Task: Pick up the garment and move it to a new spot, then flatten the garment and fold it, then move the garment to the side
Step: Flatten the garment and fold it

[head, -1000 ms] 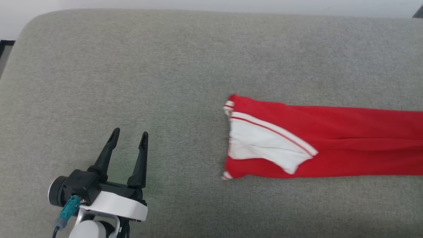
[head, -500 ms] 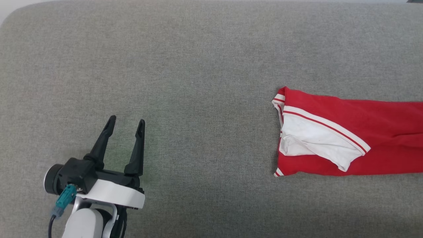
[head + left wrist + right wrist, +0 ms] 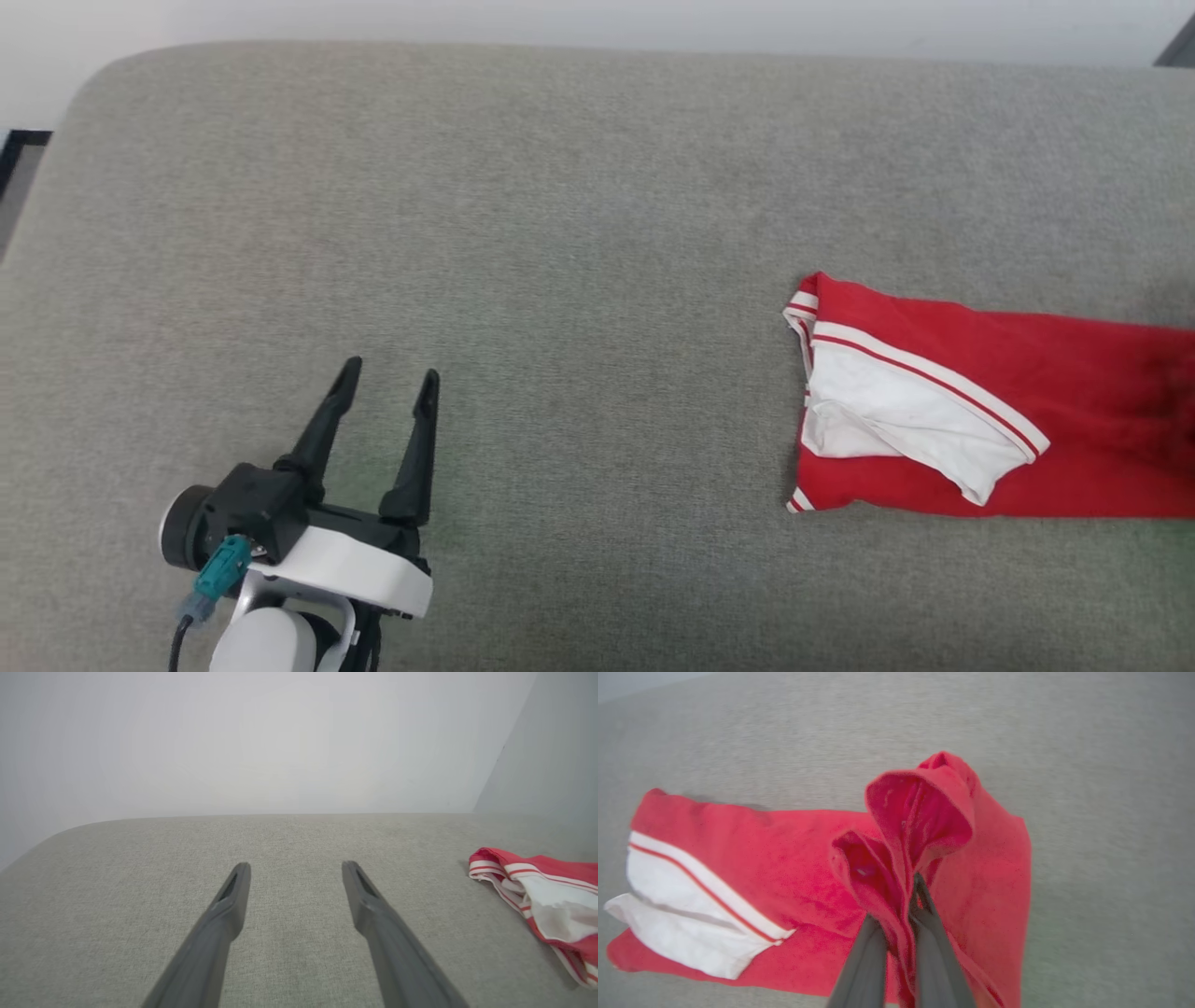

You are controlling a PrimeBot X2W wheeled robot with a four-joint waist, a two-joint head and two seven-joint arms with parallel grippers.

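The garment (image 3: 990, 411), a bright red shirt folded into a long strip with a white sleeve on top, lies at the right of the grey cushion and runs off the head view's right edge. In the left wrist view its striped end (image 3: 537, 896) lies at the far right. My right gripper (image 3: 908, 896) is shut on a raised fold of the garment's red cloth (image 3: 920, 816), lifted above the rest. My left gripper (image 3: 387, 387) hovers open over bare cushion at the lower left, well apart from the garment, nothing between its fingers (image 3: 233, 896).
The grey cushion (image 3: 560, 233) spans the whole scene, with its rounded far edge against a pale wall (image 3: 280, 742). Its left corner curves off near a dark strip (image 3: 19, 149). Bare fabric lies between my left gripper and the garment.
The head camera has shifted, first right and down, then back up, so the garment sits further right in the picture. My left gripper stays open.
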